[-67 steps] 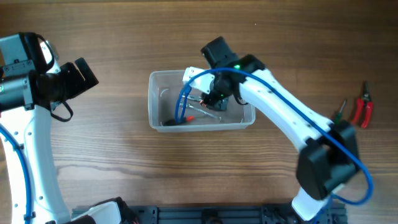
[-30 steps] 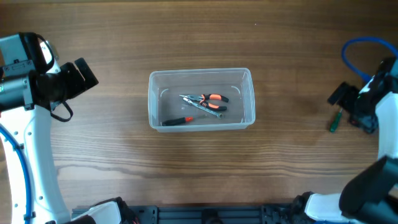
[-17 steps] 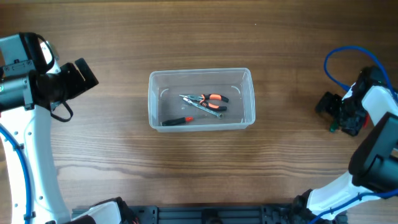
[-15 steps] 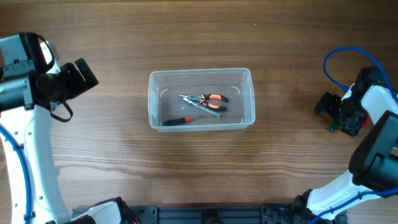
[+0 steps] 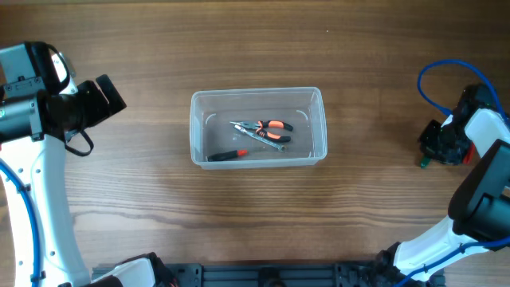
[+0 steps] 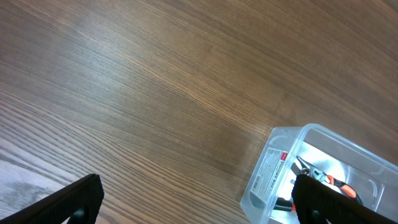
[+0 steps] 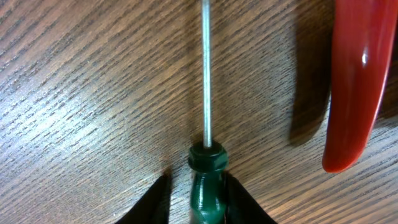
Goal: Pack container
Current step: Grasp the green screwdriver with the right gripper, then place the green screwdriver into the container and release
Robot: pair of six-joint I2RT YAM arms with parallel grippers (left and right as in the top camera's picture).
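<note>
The clear plastic container [image 5: 256, 92] stands mid-table. It holds orange-handled pliers [image 5: 267, 127] and a small red-handled screwdriver [image 5: 227, 155]. My right gripper [image 5: 434, 147] is low over the table at the far right. In the right wrist view its fingers [image 7: 198, 202] straddle the handle of a green screwdriver [image 7: 205, 180] lying on the wood. The right finger touches the handle and a gap shows at the left finger. My left gripper [image 5: 107, 94] is open and empty at the far left, and the container's corner [image 6: 273, 174] shows in its wrist view.
A red tool handle [image 7: 360, 81] lies just right of the green screwdriver's shaft. The right arm's blue cable [image 5: 434, 72] loops above the wrist. The table's right edge is close to the right gripper.
The right arm left the container, swung to the far right of the table and came down over the green screwdriver. In the last half second it shifted slightly right. The left arm has not moved.
</note>
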